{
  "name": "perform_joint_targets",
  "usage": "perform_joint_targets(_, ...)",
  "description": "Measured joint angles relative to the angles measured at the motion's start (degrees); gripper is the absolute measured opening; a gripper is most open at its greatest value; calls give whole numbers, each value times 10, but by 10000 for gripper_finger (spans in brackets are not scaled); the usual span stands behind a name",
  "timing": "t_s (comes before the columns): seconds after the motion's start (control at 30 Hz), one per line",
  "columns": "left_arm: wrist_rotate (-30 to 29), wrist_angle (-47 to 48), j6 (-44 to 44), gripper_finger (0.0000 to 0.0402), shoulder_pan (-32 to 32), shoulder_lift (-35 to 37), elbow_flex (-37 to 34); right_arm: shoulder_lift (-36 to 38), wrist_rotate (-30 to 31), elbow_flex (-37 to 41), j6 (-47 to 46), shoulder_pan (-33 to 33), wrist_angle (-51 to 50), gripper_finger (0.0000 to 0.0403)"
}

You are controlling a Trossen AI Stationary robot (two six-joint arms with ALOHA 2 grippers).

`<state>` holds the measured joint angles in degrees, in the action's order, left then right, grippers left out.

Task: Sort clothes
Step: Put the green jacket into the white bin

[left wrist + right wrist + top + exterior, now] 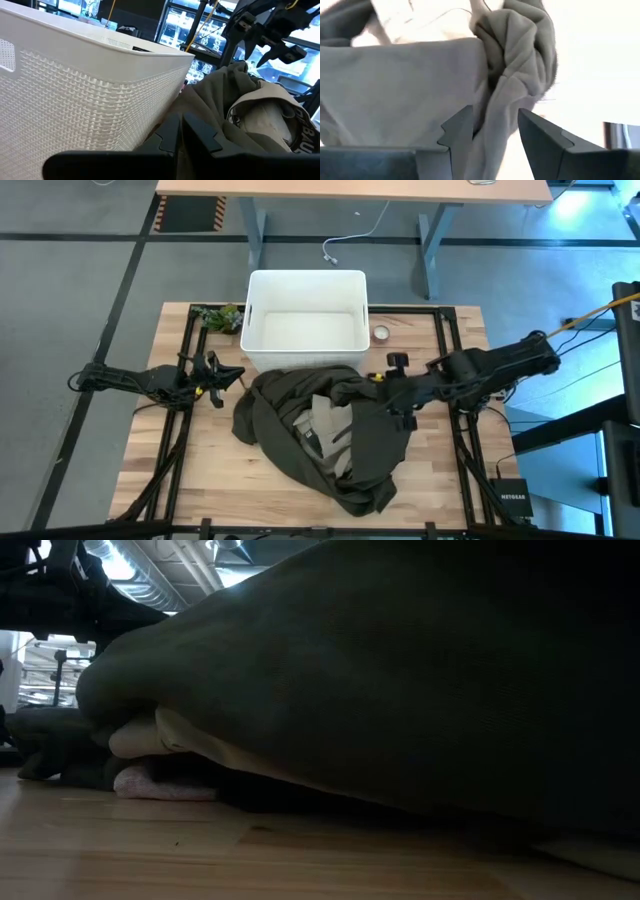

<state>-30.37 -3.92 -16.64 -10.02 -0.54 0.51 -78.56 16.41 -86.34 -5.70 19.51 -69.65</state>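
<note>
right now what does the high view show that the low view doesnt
Only the high view shows the white bin, empty inside, the left gripper shut and waiting left of the pile, and the right gripper part open and empty above the right part of the pile. Only the low view shows a pink garment at the bottom of the pile. Both show the olive garment over a beige one on the wooden table.

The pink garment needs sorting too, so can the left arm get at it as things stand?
Probably not directly: the pink garment lies under the beige garment and the large olive garment, and the left claw sits shut beside the pile.
</note>
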Motion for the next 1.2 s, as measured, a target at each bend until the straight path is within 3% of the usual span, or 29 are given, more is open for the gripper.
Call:
perform_joint_targets(0.2,0,0,1,15,0,0,0,28,0,79,8,-1,96,170)
perform_joint_targets(0.37,0,0,1,15,0,0,0,12,98,130,45,-9,154,170)
perform_joint_targets(0.57,0,0,-1,15,0,0,0,-6,76,150,62,-32,155,167)
perform_joint_targets(0.7,0,0,-2,15,0,0,0,-2,128,148,74,-30,151,127)
perform_joint_targets(0.9,0,0,-10,15,0,0,0,2,100,128,88,-30,138,18)
perform_joint_targets(1.2,0,0,-18,15,0,0,0,3,170,69,124,-30,141,12)
